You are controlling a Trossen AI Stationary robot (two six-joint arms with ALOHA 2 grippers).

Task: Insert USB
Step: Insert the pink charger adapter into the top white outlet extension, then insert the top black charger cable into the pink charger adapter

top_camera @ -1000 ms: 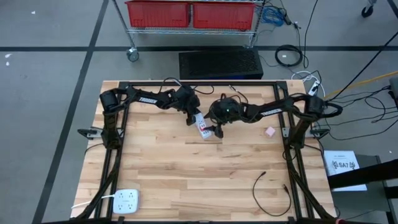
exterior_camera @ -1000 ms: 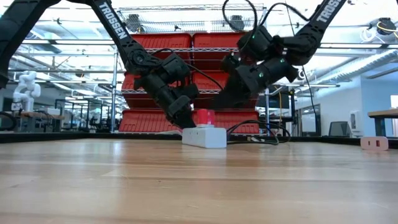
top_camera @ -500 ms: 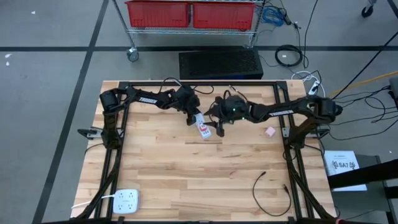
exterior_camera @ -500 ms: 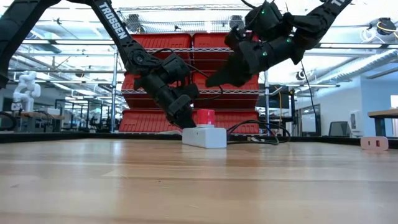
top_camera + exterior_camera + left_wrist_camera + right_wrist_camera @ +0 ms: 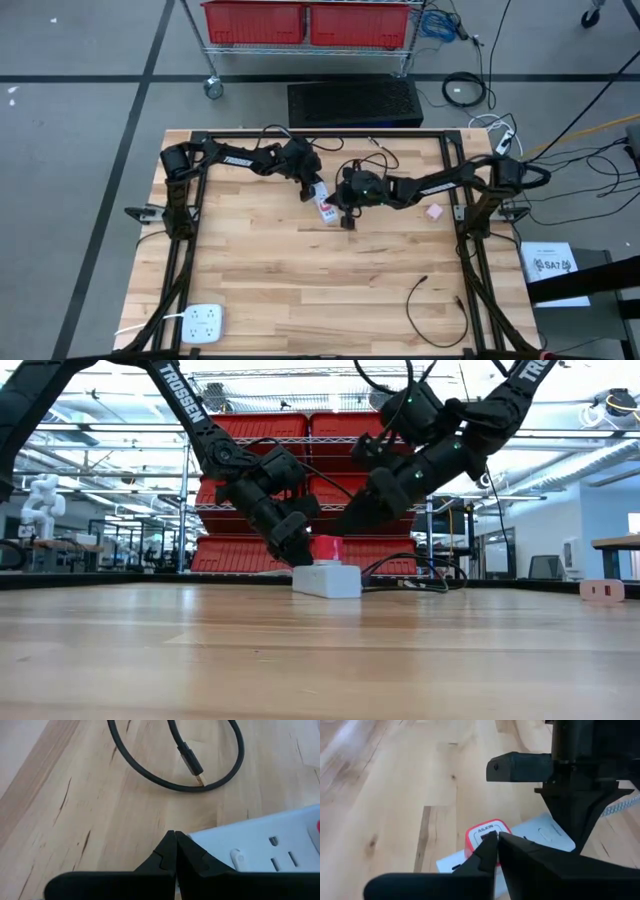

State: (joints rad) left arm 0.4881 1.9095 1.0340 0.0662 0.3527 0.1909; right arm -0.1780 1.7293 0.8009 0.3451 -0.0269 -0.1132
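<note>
Grippers both closed, we see: the left gripper (image 5: pixel 313 187) presses the white power strip (image 5: pixel 326 206) on the counter (image 5: pixel 300 290); the right gripper (image 5: pixel 348 214) hangs empty beside it, USB cable (image 5: pixel 190 765) lying nearby.

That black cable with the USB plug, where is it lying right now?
In the left wrist view the black cable lies looped on the wooden table, plug end free, just beyond the white power strip and the left end effector.
</note>
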